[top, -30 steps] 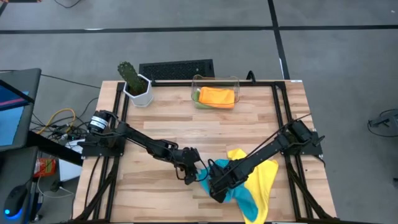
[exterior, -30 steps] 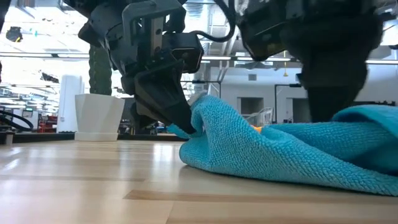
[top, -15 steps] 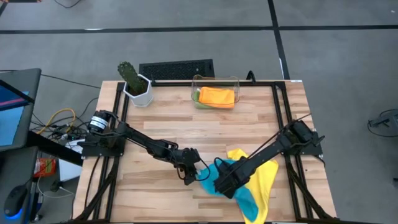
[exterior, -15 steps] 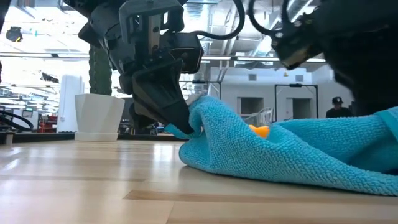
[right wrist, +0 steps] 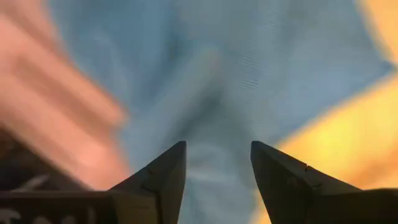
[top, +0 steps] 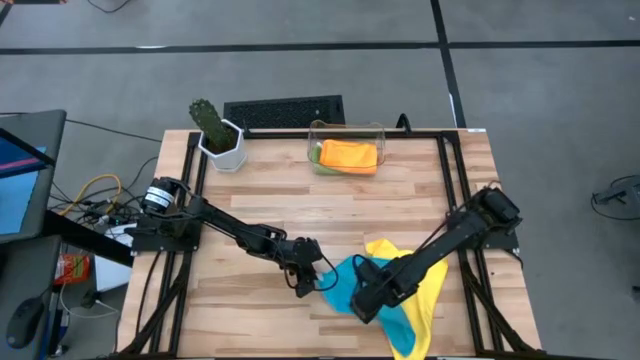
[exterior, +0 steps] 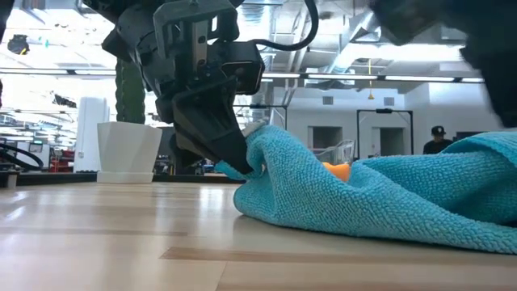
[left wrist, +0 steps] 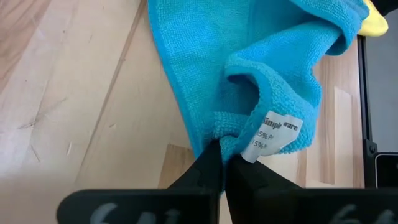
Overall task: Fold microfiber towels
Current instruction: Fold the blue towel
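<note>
Blue towel [top: 345, 286] lies crumpled over the yellow towel [top: 425, 290] near the counter's [top: 300, 210] front edge, its labelled corner pinched by the left gripper [left wrist: 222, 163]. The right gripper [right wrist: 217, 163], fingers spread, hovers apparently just above the cloth's opposite side.

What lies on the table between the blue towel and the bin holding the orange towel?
Bare wood: the high view shows nothing between the blue towel and the bin holding the orange towel.
</note>
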